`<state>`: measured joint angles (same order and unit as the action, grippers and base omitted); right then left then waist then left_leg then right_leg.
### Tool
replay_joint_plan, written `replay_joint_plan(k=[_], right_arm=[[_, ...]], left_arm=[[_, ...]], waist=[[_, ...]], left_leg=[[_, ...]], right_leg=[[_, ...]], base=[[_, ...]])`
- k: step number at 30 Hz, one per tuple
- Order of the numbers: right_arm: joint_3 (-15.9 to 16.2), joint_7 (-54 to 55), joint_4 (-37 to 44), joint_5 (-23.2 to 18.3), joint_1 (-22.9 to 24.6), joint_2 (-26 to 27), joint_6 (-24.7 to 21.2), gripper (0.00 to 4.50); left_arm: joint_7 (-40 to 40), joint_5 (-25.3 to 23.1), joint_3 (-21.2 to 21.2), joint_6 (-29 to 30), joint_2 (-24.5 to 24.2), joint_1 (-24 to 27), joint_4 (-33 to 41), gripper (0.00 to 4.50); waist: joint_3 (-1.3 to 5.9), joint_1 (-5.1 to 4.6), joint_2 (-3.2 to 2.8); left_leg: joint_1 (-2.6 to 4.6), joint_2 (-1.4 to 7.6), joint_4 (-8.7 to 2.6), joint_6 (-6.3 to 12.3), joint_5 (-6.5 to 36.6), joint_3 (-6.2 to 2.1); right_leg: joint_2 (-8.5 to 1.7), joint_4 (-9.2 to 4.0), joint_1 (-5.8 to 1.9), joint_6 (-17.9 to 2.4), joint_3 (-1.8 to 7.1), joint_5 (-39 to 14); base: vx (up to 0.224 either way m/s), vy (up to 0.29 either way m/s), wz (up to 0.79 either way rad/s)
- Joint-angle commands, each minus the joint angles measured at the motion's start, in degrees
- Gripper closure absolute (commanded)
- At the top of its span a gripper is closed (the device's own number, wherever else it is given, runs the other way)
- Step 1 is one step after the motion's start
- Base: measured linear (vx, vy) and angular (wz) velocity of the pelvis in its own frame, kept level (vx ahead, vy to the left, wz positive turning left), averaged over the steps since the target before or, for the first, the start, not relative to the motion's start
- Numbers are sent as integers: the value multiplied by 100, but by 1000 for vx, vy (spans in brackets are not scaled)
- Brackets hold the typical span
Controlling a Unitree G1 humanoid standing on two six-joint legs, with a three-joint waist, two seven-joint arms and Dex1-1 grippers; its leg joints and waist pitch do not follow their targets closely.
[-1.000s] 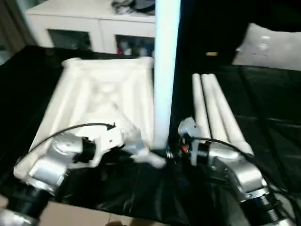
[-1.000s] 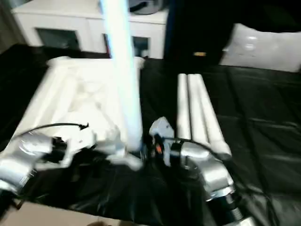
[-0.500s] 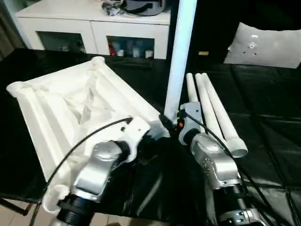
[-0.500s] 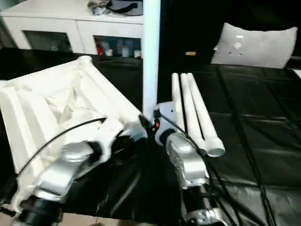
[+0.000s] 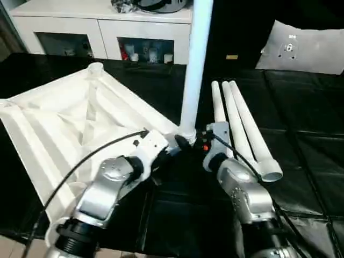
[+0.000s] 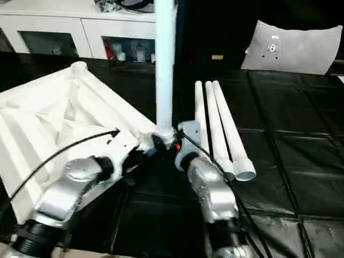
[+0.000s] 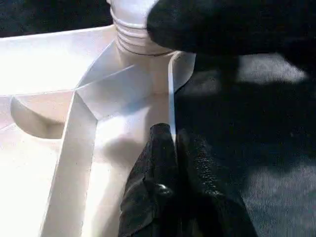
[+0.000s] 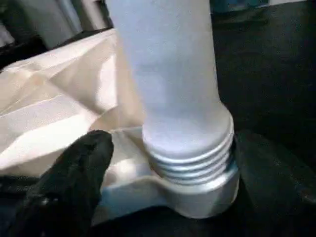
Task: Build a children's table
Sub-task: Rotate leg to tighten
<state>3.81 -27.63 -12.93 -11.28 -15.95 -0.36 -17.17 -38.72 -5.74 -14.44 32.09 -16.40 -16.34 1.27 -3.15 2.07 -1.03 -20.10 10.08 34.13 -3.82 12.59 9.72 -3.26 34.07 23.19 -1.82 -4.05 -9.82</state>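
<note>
The white table top (image 5: 64,123) lies upside down, ribbed underside up, on the black cloth. One white leg (image 5: 196,64) stands upright in its near right corner socket (image 8: 197,197), with the thread rings showing just above the socket. My left gripper (image 7: 170,131) is shut on the thin rim wall of the table top beside that socket. My right gripper (image 8: 173,148) straddles the base of the leg, one black finger on each side, and is open around it. Three more legs (image 5: 236,123) lie side by side to the right.
A white cabinet (image 5: 107,32) with glass doors stands behind the table. A flat white board (image 5: 303,48) leans at the back right. Black cloth (image 5: 301,161) covers the whole work surface, and its front edge runs close below my arms.
The view has shifted and steadied. The table top's far end has swung to the left about the held corner. The leg stays upright in the socket, with both grippers still at it.
</note>
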Motion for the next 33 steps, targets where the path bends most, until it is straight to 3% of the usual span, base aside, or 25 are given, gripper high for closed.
replay_joint_plan(k=[1,7,15,18,26,30,33], right_arm=[[243,-569,382,-128,33,-255,-82,3],[606,-1877,934,-158,8,-1324,-223,3],[864,-2914,838,-121,-266,-2151,-118,3],[989,-3132,790,-71,-331,-2286,-51,3],[1408,-3713,652,-89,-440,-2338,1,3],[1543,-3890,564,-115,-488,-2314,-93,47],[1568,-3922,495,-110,-521,-2300,-92,47]], left_arm=[[-383,122,-17,-204,-285,-21,78,450],[-1507,358,-111,-981,-1110,-42,-212,450],[-3073,739,-418,-2082,-1840,-138,-628,450],[-3406,843,-448,-2228,-1929,-207,-700,450],[-4043,830,-673,-2722,-2135,-455,-1091,450],[-4250,825,-721,-2868,-2175,-533,-1196,450],[-4313,835,-734,-2908,-2176,-556,-1231,450]], waist=[[349,49,-85],[347,100,-86],[366,249,-67],[366,311,-71],[364,329,-25],[369,325,-34],[372,327,-20]], left_leg=[[-20,284,-412,310,808,-120],[-5,286,-406,339,768,-119],[43,295,-394,295,738,-92],[52,312,-397,242,733,-84],[22,315,-396,203,748,-89],[20,320,-396,173,755,-93],[17,317,-392,170,750,-91]], right_leg=[[-475,-403,-338,-1051,307,-1316],[-476,-390,-327,-1033,317,-1316],[-472,-337,-309,-1178,321,-1063],[-493,-331,-303,-1202,330,-1082],[-510,-328,-327,-1136,330,-1312],[-512,-328,-325,-1123,330,-1350],[-508,-326,-329,-1138,327,-1340]], base=[[0,0,0],[0,0,0],[0,0,0],[0,0,0],[0,0,0],[0,0,0],[0,0,0]])
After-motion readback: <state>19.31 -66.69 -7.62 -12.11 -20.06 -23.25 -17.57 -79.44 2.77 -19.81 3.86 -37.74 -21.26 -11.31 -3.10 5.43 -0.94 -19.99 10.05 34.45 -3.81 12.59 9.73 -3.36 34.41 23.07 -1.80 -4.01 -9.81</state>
